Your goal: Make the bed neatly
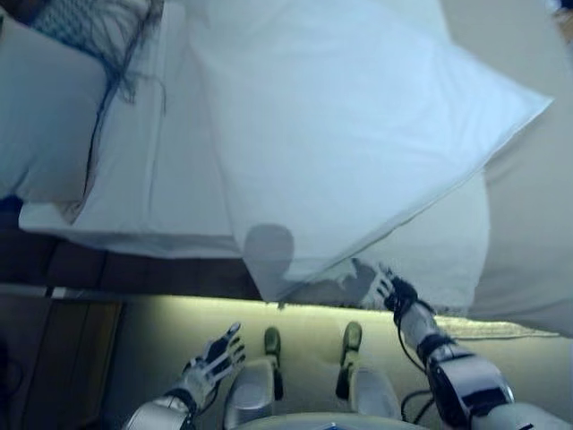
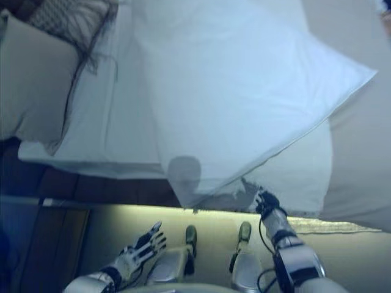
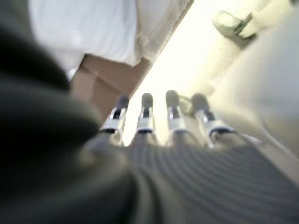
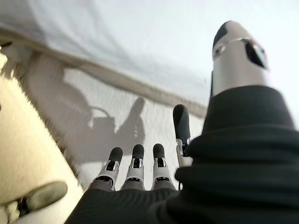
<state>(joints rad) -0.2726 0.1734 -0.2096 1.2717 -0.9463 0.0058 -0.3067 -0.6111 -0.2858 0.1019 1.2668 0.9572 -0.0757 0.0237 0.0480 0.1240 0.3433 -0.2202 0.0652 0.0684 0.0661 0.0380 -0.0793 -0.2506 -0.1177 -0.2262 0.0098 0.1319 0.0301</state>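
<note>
Looking down from the head camera, you see the bed [image 1: 179,179] running across the upper part of the scene, its near edge just ahead of both hands. No writing or label can be read on anything here, and nothing in view serves as a container.

A white duvet [image 1: 340,134] lies on the bed at a slant, one corner hanging over the near edge between the two arms and another corner pointing out to the robot's right. Its surface looks mostly smooth, with a stitched seam showing along the edge. Under it a white sheet [image 1: 143,179] covers the mattress and shows to the left of the duvet. A beige bed skirt or cover [image 1: 528,251] drapes down on the right side. At the far left a grey pillow [image 1: 45,116] rests on the bed, and a patterned cushion with dark fringe [image 1: 98,27] sits just beyond it.

Your right hand [image 1: 383,287] is up at the near edge of the bed, close to the white cloth beside the hanging corner; in its wrist view the fingers [image 4: 135,158] are straight and hold nothing, with cloth just past them. Whether they touch it, you cannot tell.

Your left hand [image 1: 215,356] hangs low over the pale floor [image 1: 179,331], well apart from the bed, fingers [image 3: 147,109] stretched out and empty.
</note>
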